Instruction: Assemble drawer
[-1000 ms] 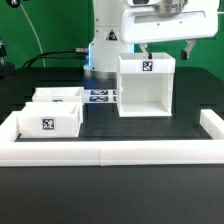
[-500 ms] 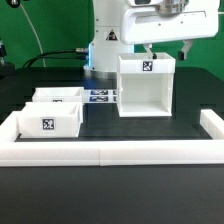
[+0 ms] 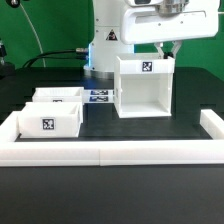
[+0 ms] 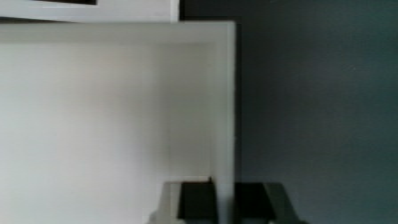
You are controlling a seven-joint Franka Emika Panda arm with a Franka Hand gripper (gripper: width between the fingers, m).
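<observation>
Whereas half a second earlier the fingers hung spread wide above the top of the box housing (image 3: 142, 95), one on each side of its right wall, the gripper (image 3: 171, 50) now sits at the housing's upper corner on the exterior view's right, its jaws drawn in. The wrist view confirms this: the two dark fingers (image 4: 196, 205) flank the thin edge of the housing (image 4: 107, 120) wall and appear to pinch it, with no clear gap visible on either side. The housing stands upright on the black table (image 3: 110, 128), right of centre and toward the far side, open front facing the camera. It seems to sit a trifle further toward the exterior view's left than before, probably nudged as the jaws closed. The far tray (image 3: 58, 96) and the near tray (image 3: 47, 120) rest one behind the other, well apart from the housing at the exterior view's left, both untouched. The marker board (image 3: 100, 97) lies flat between trays and housing, and the low white wall (image 3: 110, 152) edges the near side of the table. Judged from this layout, the grasp on the housing is just secured; repositioning it would come next, and no tray has yet been inserted.
</observation>
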